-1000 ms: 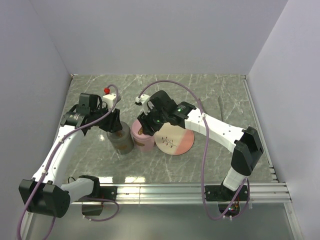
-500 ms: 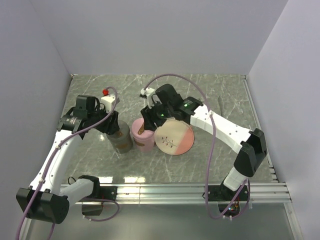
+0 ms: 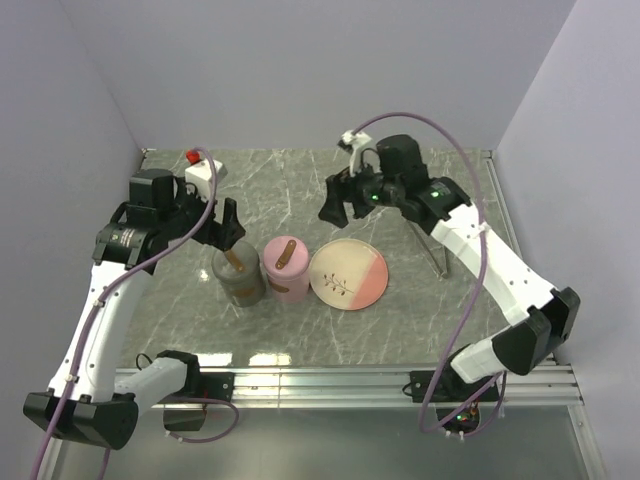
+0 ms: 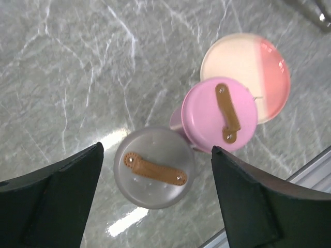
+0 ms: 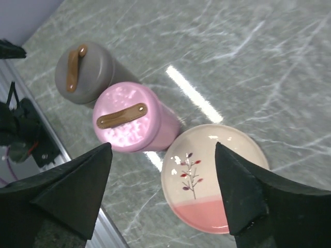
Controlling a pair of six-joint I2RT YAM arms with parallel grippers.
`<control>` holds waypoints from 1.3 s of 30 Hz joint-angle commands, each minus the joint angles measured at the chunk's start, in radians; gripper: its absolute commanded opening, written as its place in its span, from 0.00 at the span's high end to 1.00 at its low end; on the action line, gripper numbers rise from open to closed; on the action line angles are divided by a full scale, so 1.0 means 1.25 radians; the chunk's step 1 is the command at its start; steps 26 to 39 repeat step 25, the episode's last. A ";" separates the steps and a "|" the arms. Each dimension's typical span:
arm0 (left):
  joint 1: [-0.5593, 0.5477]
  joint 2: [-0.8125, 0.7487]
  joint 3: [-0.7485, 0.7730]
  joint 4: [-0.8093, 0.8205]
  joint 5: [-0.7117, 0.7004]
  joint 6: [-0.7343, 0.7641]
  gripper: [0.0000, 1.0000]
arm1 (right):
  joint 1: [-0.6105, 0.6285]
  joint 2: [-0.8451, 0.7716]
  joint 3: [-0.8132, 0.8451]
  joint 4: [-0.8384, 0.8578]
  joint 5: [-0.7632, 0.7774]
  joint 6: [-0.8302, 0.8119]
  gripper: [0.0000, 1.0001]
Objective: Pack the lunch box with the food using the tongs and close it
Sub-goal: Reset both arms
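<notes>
Noted left gripper (image 4: 156, 151) risen above grey tub (image 4: 155, 192), right gripper (image 3: 338, 207) swung away from pink tub (image 4: 204, 111) since second ago. Jaws of both spread, holding nothing. Tubs touching, lidded. Plate (image 4: 232, 57) just beside pink tub. Tongs (image 3: 441, 255) on table (image 3: 300, 190), right of plate.

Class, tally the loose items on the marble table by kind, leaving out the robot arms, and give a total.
Lidded containers: 2, the grey container and the pink container
Plate: 1
Tongs: 1
Total: 4
</notes>
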 commanded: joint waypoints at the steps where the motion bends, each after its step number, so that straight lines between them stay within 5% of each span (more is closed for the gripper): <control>1: 0.000 0.013 0.052 0.031 0.007 -0.053 0.08 | -0.046 -0.076 -0.013 -0.003 0.004 -0.014 0.12; 3: 0.000 0.033 0.065 0.044 -0.013 -0.074 0.01 | -0.068 -0.100 -0.040 -0.003 0.005 -0.010 0.09; 15: 0.000 0.124 0.074 0.139 -0.069 -0.121 0.01 | -0.270 -0.224 -0.253 -0.030 0.029 -0.014 0.06; 39: 0.000 0.145 0.060 0.167 -0.091 -0.130 0.00 | -0.283 -0.277 -0.298 -0.016 0.022 -0.014 0.05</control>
